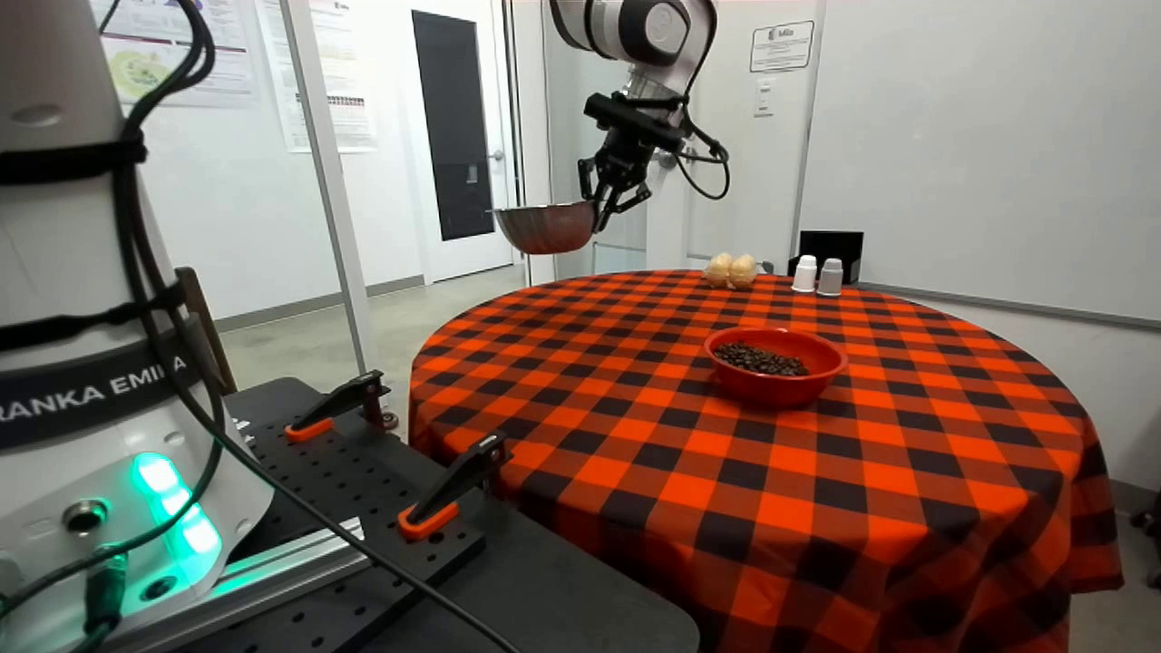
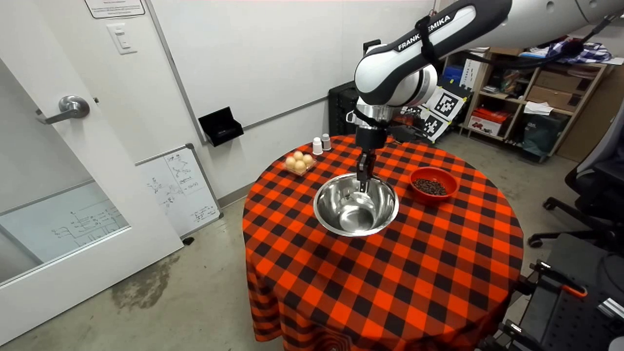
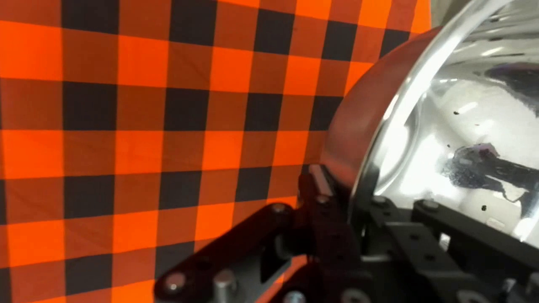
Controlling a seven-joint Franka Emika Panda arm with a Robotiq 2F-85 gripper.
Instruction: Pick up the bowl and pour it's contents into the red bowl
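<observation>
The silver steel bowl (image 2: 356,219) is held in the air above the table, roughly level, as both exterior views (image 1: 546,229) show. My gripper (image 2: 363,184) is shut on its rim, one finger inside and one outside. In the wrist view the gripper (image 3: 350,195) pinches the rim of the bowl (image 3: 471,126); a few small dark specks show on its shiny inside, which otherwise looks bare. The glossy red bowl (image 1: 778,385) stands on the table with dark bean-like pieces in it, also in an exterior view (image 2: 451,185). It is out of the wrist view.
A round table with a red-and-black checked cloth (image 2: 419,273) lies below. A clear pack of pale egg-like balls (image 2: 299,162) and two small shakers (image 1: 817,276) stand near its edge. A whiteboard wall and a door stand behind. Clamps (image 1: 453,485) hold the robot's base plate.
</observation>
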